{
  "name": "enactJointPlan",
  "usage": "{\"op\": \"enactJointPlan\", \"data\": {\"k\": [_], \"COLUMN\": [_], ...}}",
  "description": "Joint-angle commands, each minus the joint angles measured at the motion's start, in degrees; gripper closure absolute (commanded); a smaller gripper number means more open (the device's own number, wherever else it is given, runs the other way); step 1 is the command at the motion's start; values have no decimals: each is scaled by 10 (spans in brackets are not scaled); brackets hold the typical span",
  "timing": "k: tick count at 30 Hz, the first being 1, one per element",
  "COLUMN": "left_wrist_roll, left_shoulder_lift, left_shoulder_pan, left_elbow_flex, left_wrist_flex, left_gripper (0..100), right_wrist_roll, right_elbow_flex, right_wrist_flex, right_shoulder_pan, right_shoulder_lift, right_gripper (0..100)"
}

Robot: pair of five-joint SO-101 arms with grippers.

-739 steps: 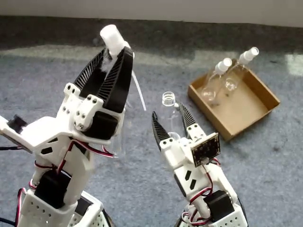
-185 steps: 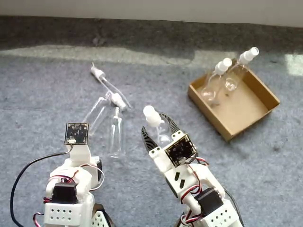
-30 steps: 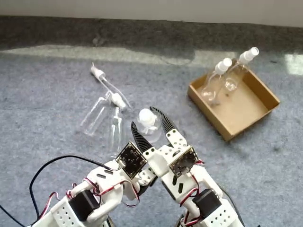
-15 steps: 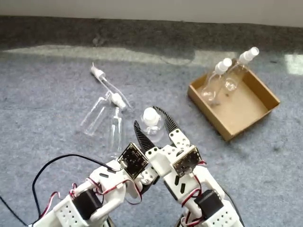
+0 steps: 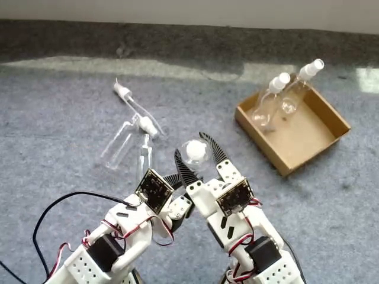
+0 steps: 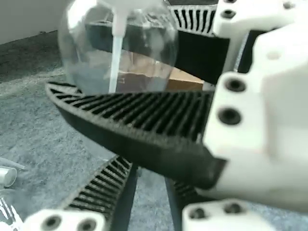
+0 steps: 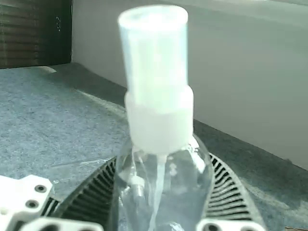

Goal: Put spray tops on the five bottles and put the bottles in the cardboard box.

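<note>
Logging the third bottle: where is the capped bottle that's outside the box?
High view: the capped bottle is held in the right pincer, mid-table, with the uncapped bottles to its left and the cardboard box to its right.

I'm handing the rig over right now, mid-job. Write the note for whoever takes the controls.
Grippers: the right gripper is shut on a capped bottle, top up. The left gripper sits close beside it.
Box: the cardboard box holds two finished bottles, leaning at its far side.
Carpet: two open bottles and two loose spray tops lie beyond the left arm.
Done: three bottles capped, two of them boxed.
Left: box the held bottle, then cap and box the last two.
</note>
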Motion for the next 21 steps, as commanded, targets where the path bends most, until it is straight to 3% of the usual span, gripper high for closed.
{"op": "enactJointPlan", "data": {"k": [1,10,21], "left_wrist_roll": [5,4,4], "left_shoulder_lift": [-9,-9,-8], "left_shoulder_pan": [-35,-35,-38], "left_elbow_flex": [10,10,10], "left_wrist_flex": [-29,-28,-28], "left_gripper": [995,995,995], "right_wrist_roll": [5,4,4], "right_elbow_flex": [6,6,7], "right_wrist_flex": [22,21,21], "right_shoulder_pan": [8,165,178], "right_shoulder_lift": [0,0,0], "right_gripper": [875,875,875]}}
